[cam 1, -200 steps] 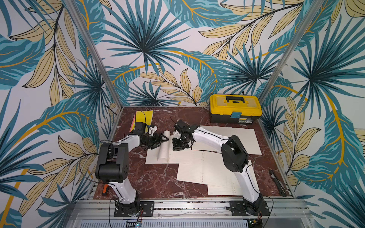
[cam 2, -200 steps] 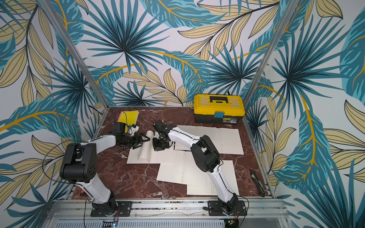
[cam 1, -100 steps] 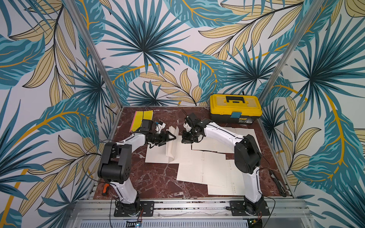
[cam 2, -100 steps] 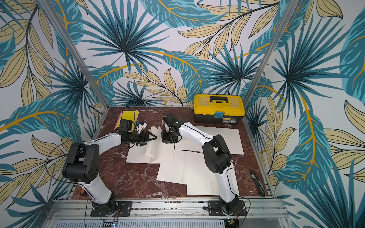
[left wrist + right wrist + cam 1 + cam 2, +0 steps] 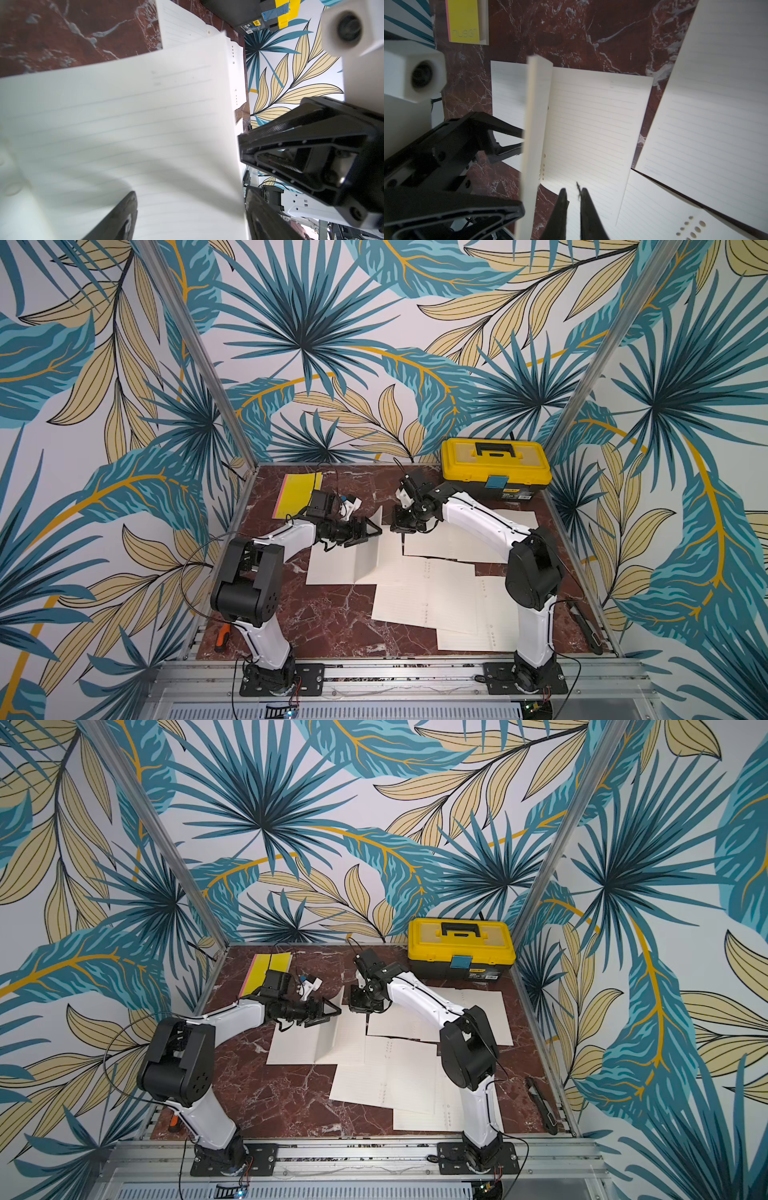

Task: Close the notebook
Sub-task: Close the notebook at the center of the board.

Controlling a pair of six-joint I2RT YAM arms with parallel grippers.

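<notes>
Currently the cream lined notebook (image 5: 332, 564) is lying open on the red marble counter (image 5: 332, 626), its light, floppy pages (image 5: 370, 549) upright beside the gaping, empty left gripper (image 5: 372, 531), probably best pushed broadside; the right gripper (image 5: 400, 527) is hovering closed, empty.

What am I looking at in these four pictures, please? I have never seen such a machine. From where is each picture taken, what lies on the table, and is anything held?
These are two robot arms, left and right, at a marble table. Both top views look down from one camera head above; the two close pictures come from cameras on the arms' wrists. On the table lie an open notebook with some pages standing up, loose lined sheets, a yellow toolbox and a yellow pad. The left gripper is open, its fingers at the standing pages. The right gripper is shut, close to those pages. Neither holds anything.
</notes>
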